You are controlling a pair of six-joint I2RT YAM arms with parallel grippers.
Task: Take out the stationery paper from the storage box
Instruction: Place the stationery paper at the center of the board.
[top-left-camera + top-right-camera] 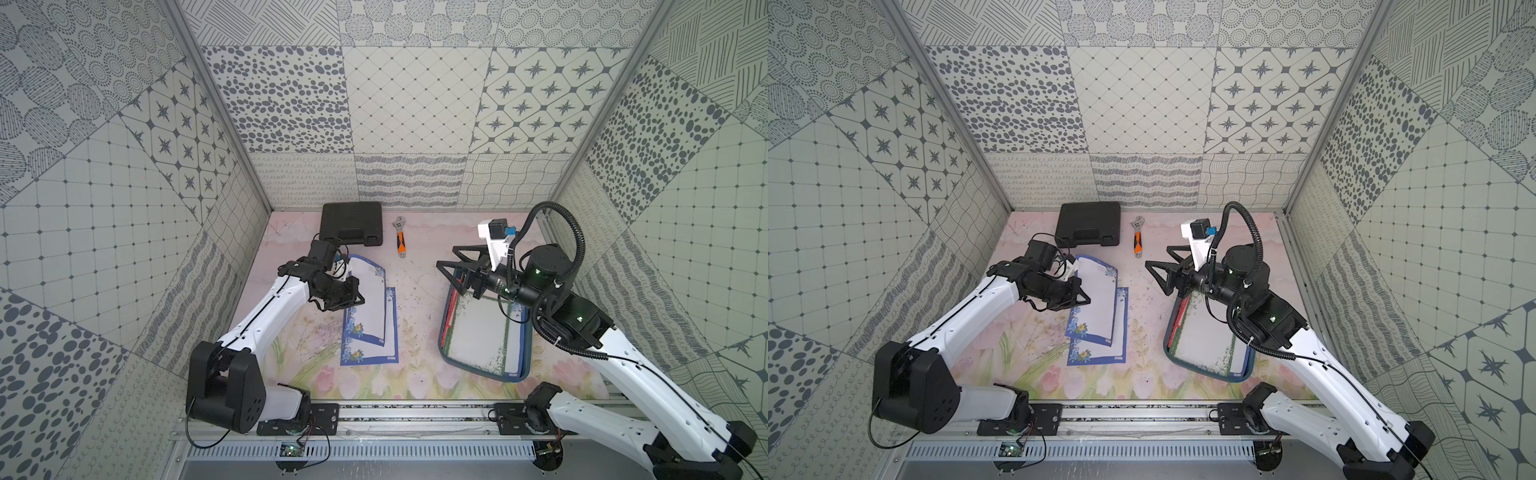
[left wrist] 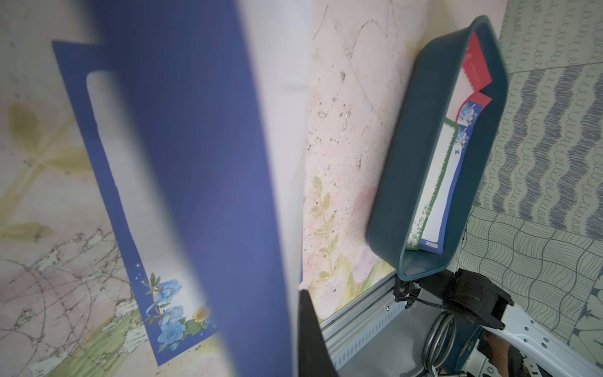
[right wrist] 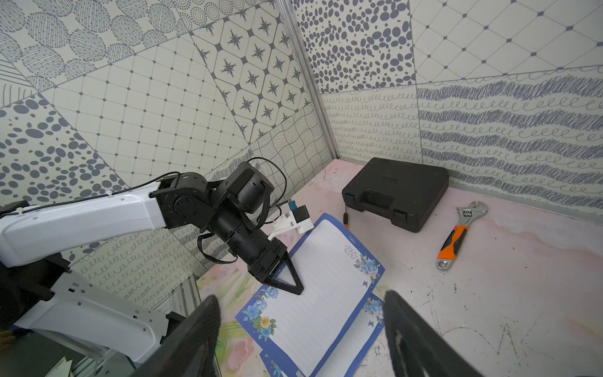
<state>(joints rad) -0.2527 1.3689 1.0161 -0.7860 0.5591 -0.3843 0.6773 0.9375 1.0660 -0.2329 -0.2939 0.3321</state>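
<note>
Stationery paper lies in two places: two blue-bordered sheets are out on the flowered table mat, and the rest is in the storage box.

At the left, the left gripper is clenched on a long edge of the upper sheet. This sheet sits askew over the lower sheet and covers most of it. Both are ruled and carry blue roses at the corners. A line of script near the upper sheet's top corner is too small to read. In the left wrist view the upper sheet is only a blurred blue-and-white band.

Further along, one closed black case stands against the back wall, and the small panel on its lid cannot be read. Just right of it lies one wrench with an orange-and-black grip; the markings on its head are illegible.

At the right, the right gripper hangs released over the box's far end, jaws wide with nothing between them. In both top views its arm hides that end of the box. Inside, a green-bordered sheet lies on top, with blue edging on one side and red edging on the other. Two red corners show in the left wrist view. The full count of sheets in the box cannot be made out.
</note>
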